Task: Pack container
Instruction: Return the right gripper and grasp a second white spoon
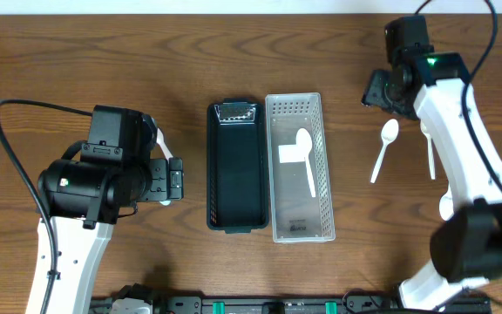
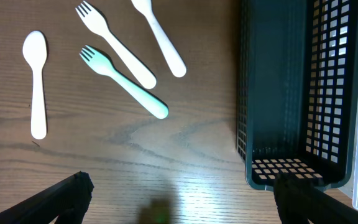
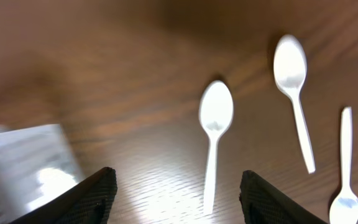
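A dark mesh container [image 1: 236, 166] and a white mesh container [image 1: 300, 222] stand side by side mid-table. One white spoon [image 1: 304, 157] lies inside the white one. My right gripper [image 3: 179, 190] is open and empty, hovering above bare wood at the back right [image 1: 379, 90]. Just ahead of it lie a white spoon [image 3: 214, 137], a second spoon [image 3: 294, 93] and a third [image 3: 345, 168]. My left gripper [image 2: 182, 199] is open and empty, left of the dark container [image 2: 291, 93]. Beyond it lie a white spoon [image 2: 36, 81], a white fork [image 2: 114, 43], a mint fork [image 2: 126, 84] and another white utensil [image 2: 160, 34].
The left arm's body [image 1: 94, 179] covers most of the left-side cutlery in the overhead view. The right arm [image 1: 464, 157] runs down the right side, over part of the cutlery there. A corner of the white container [image 3: 23, 162] shows blurred at the right wrist view's left edge.
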